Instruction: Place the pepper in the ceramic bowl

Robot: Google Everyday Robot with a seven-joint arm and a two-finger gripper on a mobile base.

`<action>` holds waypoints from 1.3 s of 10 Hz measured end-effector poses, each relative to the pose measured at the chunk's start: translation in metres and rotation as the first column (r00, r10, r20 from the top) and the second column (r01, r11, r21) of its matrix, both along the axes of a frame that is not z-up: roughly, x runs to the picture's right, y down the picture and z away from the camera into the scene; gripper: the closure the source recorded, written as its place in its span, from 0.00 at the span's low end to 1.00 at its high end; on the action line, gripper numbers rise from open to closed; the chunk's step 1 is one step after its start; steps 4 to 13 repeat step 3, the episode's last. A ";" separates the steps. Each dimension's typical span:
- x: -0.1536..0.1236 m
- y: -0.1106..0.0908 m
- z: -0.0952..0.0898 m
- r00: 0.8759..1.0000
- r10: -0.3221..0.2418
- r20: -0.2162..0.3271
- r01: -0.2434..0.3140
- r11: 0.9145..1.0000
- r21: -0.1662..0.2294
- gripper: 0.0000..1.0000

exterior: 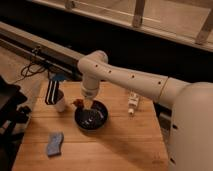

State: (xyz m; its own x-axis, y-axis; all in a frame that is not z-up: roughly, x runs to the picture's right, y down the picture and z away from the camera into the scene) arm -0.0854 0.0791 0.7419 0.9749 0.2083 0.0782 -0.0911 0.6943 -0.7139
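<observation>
- The end effector point(86, 104) points downward at the end of the white arm point(130, 82), which reaches in from the right of the scene and bends down over the left half of the wooden tabletop point(120, 145).
- It hangs at the far-left edge of the ceramic bowl point(100, 124), well above the rim.
- Whether the end effector is open, closed or gripping anything cannot be told from this view, because its tip merges with the dark bowl behind it.
- The pepper point(77, 103) shows as a small reddish-orange shape just to the left of the end effector, at the far-left rim of the bowl.
- The pepper appears to touch or nearly touch the end effector, and it cannot be told whether it is being held or whether it rests on the rim.
- The bowl is dark and round, and it stands upright on the tabletop, left of centre.
- A white cup point(60, 104) stands just left of the pepper, with a black-and-white striped object point(52, 91) sticking up out of it.
- A blue sponge point(55, 143) lies flat on the near-left part of the tabletop, well apart from the bowl.
- A small white bottle point(132, 103) stands to the right of the bowl, below the arm.
</observation>
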 end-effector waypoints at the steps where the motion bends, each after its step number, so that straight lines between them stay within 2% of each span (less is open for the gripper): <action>1: 0.002 0.000 0.000 1.000 0.005 0.001 -0.005 1.000 -0.004 0.69; 3: 0.000 0.001 0.001 1.000 0.020 0.018 -0.020 1.000 -0.009 0.82; 13: 0.000 0.001 0.001 1.000 0.020 0.018 -0.020 1.000 -0.009 0.82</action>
